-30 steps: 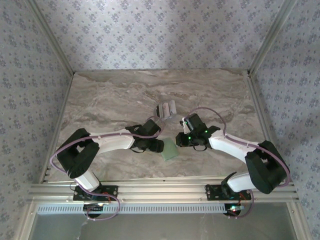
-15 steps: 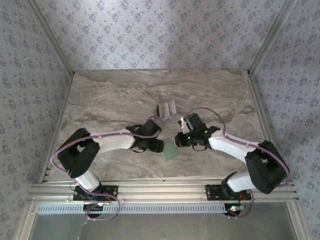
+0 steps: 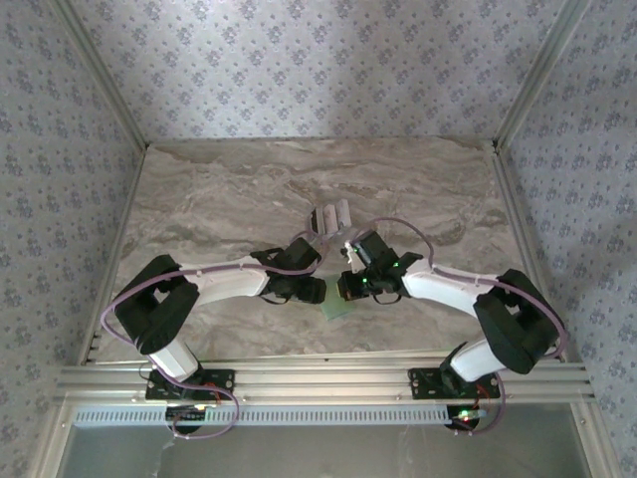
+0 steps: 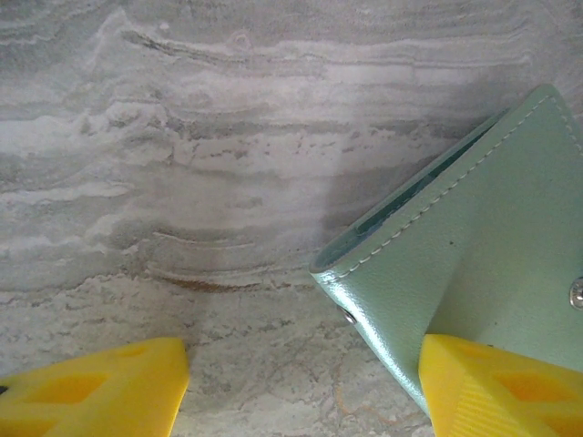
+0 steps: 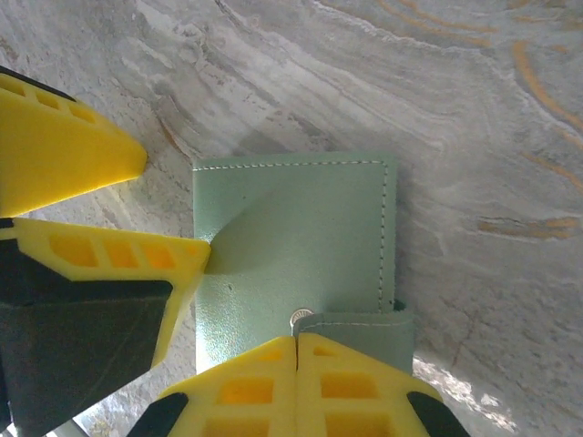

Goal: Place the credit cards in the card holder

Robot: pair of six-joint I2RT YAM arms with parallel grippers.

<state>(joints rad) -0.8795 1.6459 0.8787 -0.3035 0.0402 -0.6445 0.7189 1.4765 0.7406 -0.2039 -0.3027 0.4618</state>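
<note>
The pale-green card holder (image 5: 301,232) lies flat on the marble, with its snap stud bare and its flap (image 5: 364,323) turned off it. My right gripper (image 5: 297,339) is shut, its fingertips meeting on the flap's edge beside the stud. My left gripper (image 4: 305,391) stands open over the holder's corner, and one yellow finger (image 4: 496,387) presses on the holder (image 4: 483,246). From above, both grippers (image 3: 318,291) (image 3: 345,289) meet over the holder (image 3: 336,311). The credit cards (image 3: 331,215) lie in a small shiny pile just behind them.
The marble table (image 3: 219,199) stretches wide to the left, right and back of the arms. Patterned walls and metal frame posts (image 3: 109,100) close it in on three sides. An aluminium rail (image 3: 318,378) runs along the near edge.
My right gripper has moved left onto the card holder and shut there. The holder has stayed where it was. The left arm has stayed put.
</note>
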